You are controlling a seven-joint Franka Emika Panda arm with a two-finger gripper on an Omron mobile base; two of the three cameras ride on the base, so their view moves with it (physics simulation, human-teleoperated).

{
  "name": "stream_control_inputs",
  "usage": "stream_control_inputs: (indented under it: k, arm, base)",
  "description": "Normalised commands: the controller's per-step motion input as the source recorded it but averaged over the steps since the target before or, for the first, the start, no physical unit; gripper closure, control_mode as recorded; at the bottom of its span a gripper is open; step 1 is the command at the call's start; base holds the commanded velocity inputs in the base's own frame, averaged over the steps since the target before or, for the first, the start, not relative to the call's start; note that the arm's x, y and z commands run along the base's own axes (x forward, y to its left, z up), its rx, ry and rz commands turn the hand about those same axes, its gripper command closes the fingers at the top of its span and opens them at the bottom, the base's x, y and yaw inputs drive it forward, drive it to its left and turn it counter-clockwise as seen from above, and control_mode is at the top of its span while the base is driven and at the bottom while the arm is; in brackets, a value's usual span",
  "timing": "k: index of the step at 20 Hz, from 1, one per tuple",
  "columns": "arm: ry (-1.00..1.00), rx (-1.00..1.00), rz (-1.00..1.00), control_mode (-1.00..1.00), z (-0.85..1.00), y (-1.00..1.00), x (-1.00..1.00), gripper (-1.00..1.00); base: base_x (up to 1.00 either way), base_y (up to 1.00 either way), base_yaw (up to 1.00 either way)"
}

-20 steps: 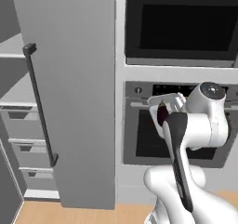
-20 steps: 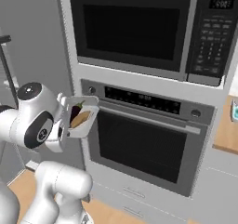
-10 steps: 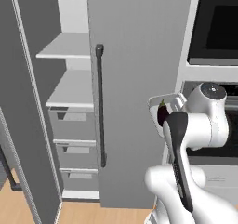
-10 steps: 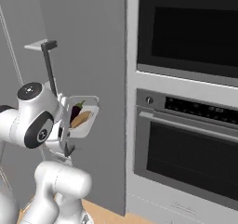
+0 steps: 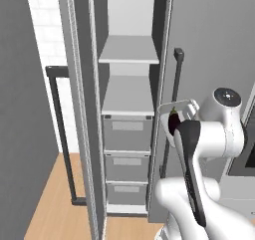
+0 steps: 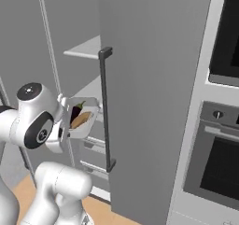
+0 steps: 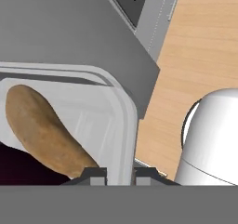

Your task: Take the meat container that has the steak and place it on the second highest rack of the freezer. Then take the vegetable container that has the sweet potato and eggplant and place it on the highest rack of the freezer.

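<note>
My gripper (image 7: 120, 174) is shut on the rim of the white vegetable container (image 7: 124, 118), its fingertips clamping the wall. Inside lie the orange-brown sweet potato (image 7: 44, 130) and the dark purple eggplant (image 7: 16, 171). From the base, the container (image 6: 86, 118) hangs tilted at chest height beside the white arm, with the sweet potato (image 6: 80, 120) and the eggplant (image 6: 75, 112) showing. The freezer (image 5: 94, 84) stands open just left of the container (image 5: 175, 112). Its highest rack (image 5: 128, 52) and second rack (image 5: 127, 97) look bare. The meat container and steak are out of view.
Three grey drawers (image 5: 127, 132) sit below the racks. A closed grey door (image 6: 149, 79) with its dark bar handle (image 6: 106, 107) stands right beside the container. Another grey door with a bar handle (image 5: 59, 134) is at the left. The black oven (image 6: 219, 161) is at the right.
The whole picture has shifted: the base has driven left from the oven front to the open freezer. The arm holds the container in the same pose.
</note>
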Motion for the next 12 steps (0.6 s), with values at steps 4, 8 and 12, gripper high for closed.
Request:
stream_control_inputs:
  k: [4, 8, 12]
  arm:
    - [0.00, 0.00, 0.00, 1.00, 0.00, 0.00, 0.00, 1.00]
    - [0.00, 0.00, 0.00, 1.00, 0.00, 0.00, 0.00, 1.00]
    - [0.00, 0.00, 0.00, 1.00, 0.00, 0.00, 0.00, 1.00]
  base:
    - [-0.03, 0.27, -0.07]
    - [0.00, -0.18, -0.02]
    - [0.14, 0.11, -0.04]
